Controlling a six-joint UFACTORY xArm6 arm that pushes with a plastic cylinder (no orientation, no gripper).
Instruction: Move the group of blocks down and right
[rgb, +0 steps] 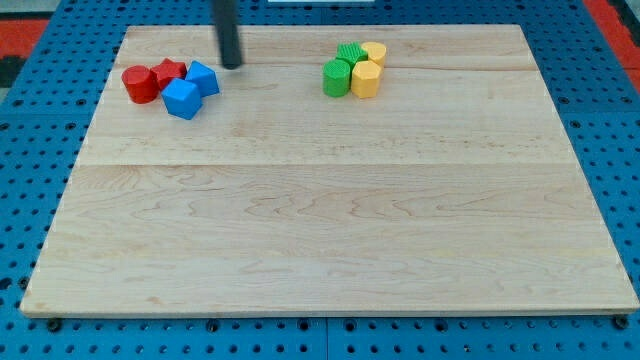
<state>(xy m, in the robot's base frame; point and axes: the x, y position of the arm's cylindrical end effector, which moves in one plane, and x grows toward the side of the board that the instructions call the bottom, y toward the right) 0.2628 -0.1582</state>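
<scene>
A group of blocks sits at the board's top left: a red cylinder (139, 84), a red star-shaped block (168, 72), a blue block (203, 78) and a blue cube (182, 99), all touching or nearly so. My tip (232, 65) stands just to the right of the upper blue block, a small gap apart, slightly above it in the view. A second group lies at the top centre-right: a green cylinder (337, 78), a green ridged block (351, 54), a yellow block (366, 79) and a yellow cylinder (375, 54).
The wooden board (330, 220) lies on a blue perforated table (620, 150). A red area (25, 25) shows at the view's top corners.
</scene>
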